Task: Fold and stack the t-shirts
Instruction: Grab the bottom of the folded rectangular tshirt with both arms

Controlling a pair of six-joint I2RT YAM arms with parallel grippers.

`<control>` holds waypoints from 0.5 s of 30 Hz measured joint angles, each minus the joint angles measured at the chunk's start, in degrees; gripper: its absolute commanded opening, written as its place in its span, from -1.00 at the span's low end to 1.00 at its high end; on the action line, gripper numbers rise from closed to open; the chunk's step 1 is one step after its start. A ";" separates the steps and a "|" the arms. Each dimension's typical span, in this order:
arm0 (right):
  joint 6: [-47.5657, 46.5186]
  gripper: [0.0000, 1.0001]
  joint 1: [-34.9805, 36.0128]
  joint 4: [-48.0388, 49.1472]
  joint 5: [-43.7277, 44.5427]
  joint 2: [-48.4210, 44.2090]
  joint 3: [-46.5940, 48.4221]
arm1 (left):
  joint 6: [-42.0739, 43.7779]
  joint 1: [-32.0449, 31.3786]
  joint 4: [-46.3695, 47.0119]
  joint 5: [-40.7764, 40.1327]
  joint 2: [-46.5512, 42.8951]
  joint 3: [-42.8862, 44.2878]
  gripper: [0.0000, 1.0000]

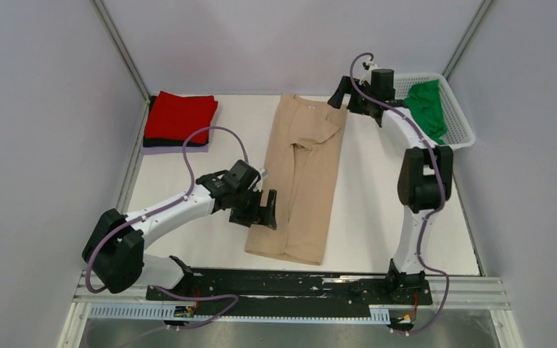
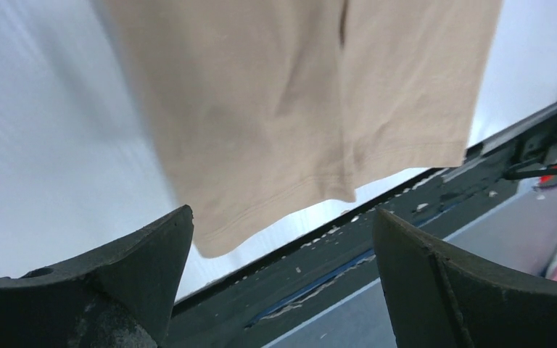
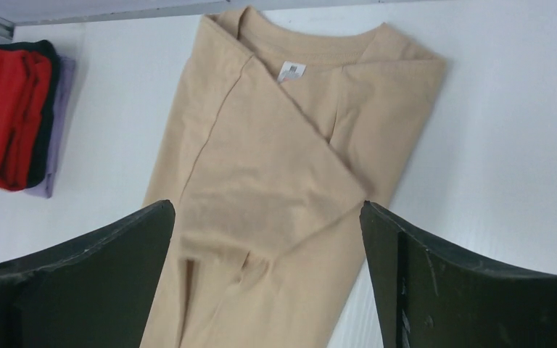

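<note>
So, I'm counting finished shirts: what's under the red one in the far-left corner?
Under the red shirt, edges of a dark garment and a lavender one at the bottom show. Their middles, and anything between, are covered.

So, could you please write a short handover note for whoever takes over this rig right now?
Left gripper: open, empty, by the near hem of the tan t-shirt.
Right gripper: open, empty, above its collar end.
The tan t-shirt lies flat mid-table, sides folded in to a long strip.
Done: folded stack at far left, red on top.
Left: fold the strip crosswise and add it to the stack; then the green t-shirt, unfolded in the basket at far right.
</note>
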 measured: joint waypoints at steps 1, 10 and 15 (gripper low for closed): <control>0.20 1.00 -0.02 0.33 0.55 -5.51 -5.05 | 0.22 0.00 -1.27 -1.27 -0.28 0.04 0.98; 6.25 0.98 7.21 0.42 5.62 -44.85 -44.94 | -0.87 -0.79 -4.76 -4.28 -0.31 -7.26 0.48; 7.52 0.93 17.92 -5.33 7.65 -50.88 -58.60 | -1.70 -1.90 -3.85 -4.57 -0.26 -9.01 0.09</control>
